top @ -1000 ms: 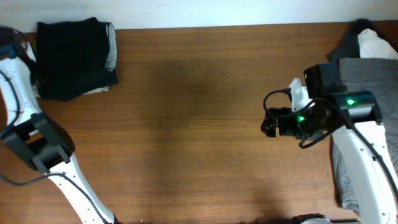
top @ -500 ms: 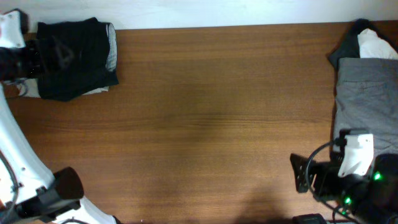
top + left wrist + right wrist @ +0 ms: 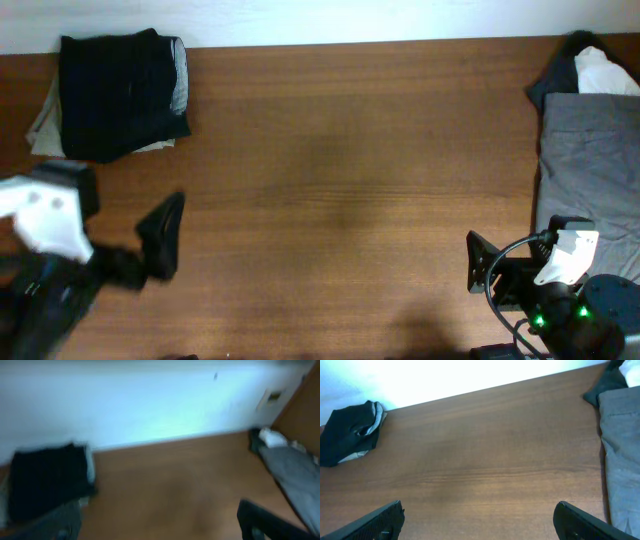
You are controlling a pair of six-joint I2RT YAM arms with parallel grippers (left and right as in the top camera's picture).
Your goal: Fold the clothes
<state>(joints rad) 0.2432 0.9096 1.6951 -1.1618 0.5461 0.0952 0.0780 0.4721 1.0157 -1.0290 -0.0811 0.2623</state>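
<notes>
A folded black garment (image 3: pixel 120 95) lies at the back left on top of grey (image 3: pixel 178 85) and khaki-beige cloth (image 3: pixel 42 125). It also shows in the left wrist view (image 3: pixel 45 480) and the right wrist view (image 3: pixel 347 435). A grey garment (image 3: pixel 590 170) lies spread flat at the right edge, also seen in the wrist views (image 3: pixel 295 470) (image 3: pixel 620 450). My left gripper (image 3: pixel 160 240) is open and empty at the front left, blurred. My right gripper (image 3: pixel 478 270) is open and empty at the front right. Both hang above bare table, clear of the clothes.
More crumpled black and white cloth (image 3: pixel 585 65) lies at the back right behind the grey garment. The brown wooden table (image 3: pixel 340 180) runs between the two piles. A white wall (image 3: pixel 445 380) stands behind the table's far edge.
My left arm has swung from the black stack at the back left up to the front left. My right arm pulled back to the front right half a second earlier and has barely moved since.
</notes>
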